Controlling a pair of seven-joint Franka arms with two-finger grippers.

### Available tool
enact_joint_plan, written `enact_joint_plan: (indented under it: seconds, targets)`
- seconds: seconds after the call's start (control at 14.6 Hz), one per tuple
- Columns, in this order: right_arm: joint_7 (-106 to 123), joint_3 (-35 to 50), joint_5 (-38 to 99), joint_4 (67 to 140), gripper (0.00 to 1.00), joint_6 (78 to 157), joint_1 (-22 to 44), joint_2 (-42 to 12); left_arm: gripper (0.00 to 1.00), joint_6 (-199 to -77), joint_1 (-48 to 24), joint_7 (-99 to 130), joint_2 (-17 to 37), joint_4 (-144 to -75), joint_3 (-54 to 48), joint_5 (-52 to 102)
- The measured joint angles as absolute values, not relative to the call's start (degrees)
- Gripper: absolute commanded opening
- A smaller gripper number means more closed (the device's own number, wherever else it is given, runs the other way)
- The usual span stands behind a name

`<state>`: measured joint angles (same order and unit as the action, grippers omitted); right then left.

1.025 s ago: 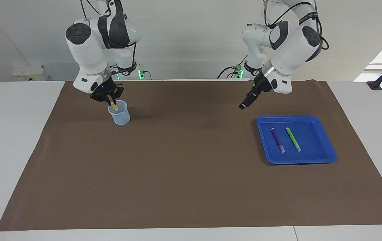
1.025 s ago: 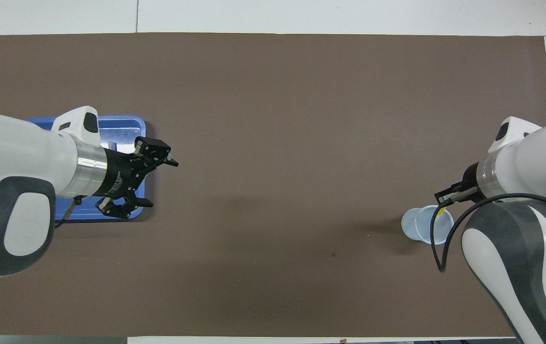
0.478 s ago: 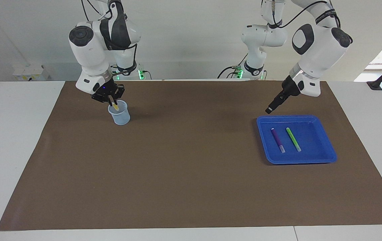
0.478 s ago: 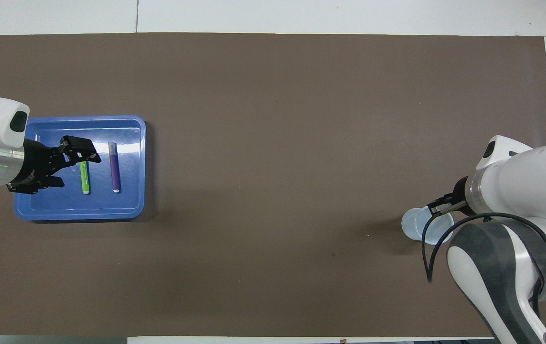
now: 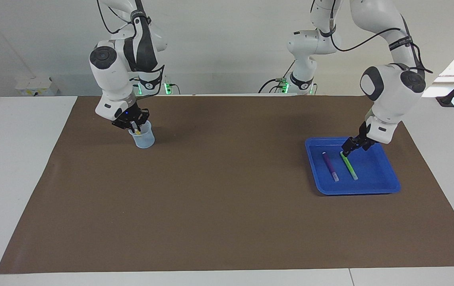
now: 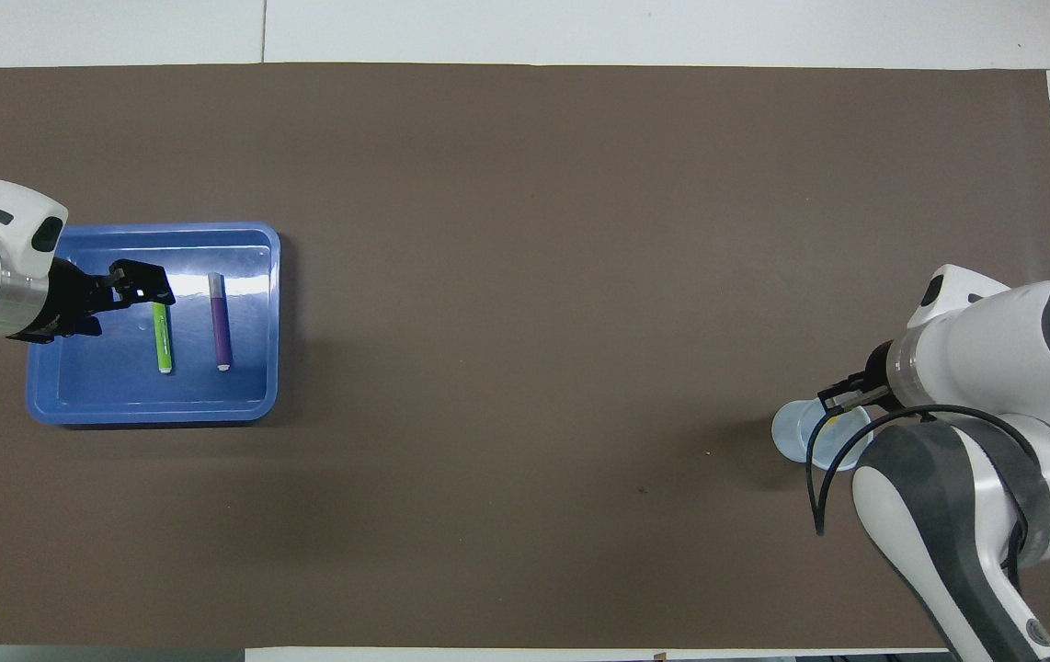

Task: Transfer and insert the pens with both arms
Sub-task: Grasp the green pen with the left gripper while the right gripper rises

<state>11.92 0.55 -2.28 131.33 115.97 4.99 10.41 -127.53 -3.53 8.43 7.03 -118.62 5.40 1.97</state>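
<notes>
A yellow pen [image 5: 136, 130] stands tilted in the clear cup [image 5: 143, 139] toward the right arm's end of the table, with only a sliver of it showing. My right gripper [image 5: 134, 128] is down at the cup's mouth, right on that pen; in the overhead view the right gripper [image 6: 842, 400] sits over the cup [image 6: 796, 432]. A green pen [image 5: 349, 167] and a purple pen [image 5: 330, 167] lie side by side in the blue tray [image 5: 354, 192]. My left gripper [image 5: 345, 150] is open, low over the green pen's end farther from the robots.
A brown mat [image 5: 227, 198] covers the table. My arms' white bases [image 5: 302, 59] with green lights stand at the robots' edge. In the overhead view the tray [image 6: 148, 416] holds the green pen [image 6: 160, 338] and purple pen [image 6: 221, 322].
My left arm has swung from the tray's inner edge and come down over the green pen. My right gripper has sunk a little lower, taking the yellow pen deeper into the cup.
</notes>
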Motion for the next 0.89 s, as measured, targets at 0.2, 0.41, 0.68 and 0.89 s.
enact_joint_plan:
  seconds: [0.2, 0.41, 0.68, 0.89]
  targets:
    - [11.92, 0.49, -2.28, 131.48, 0.89, 115.88, 4.48, 10.43, 1.00, -131.61, -2.98, 6.31, 10.95, -118.60, 5.39, 0.90]
    - [11.93, 0.42, -2.25, 128.34, 1.00, 111.87, 4.20, 11.11, 0.99, -133.57, -2.88, 5.20, 13.58, -118.35, 5.28, 0.68]
    - [11.93, 0.40, 4.63, 116.38, 1.00, 96.79, 4.18, 13.08, 0.79, -133.59, -2.87, 1.96, 15.27, -118.14, 5.21, 0.47]
    - [11.79, -0.04, 15.37, 107.80, 1.00, 86.76, 2.88, 13.32, 0.72, -131.96, -2.87, 1.12, 15.66, -117.73, 5.10, -0.71]
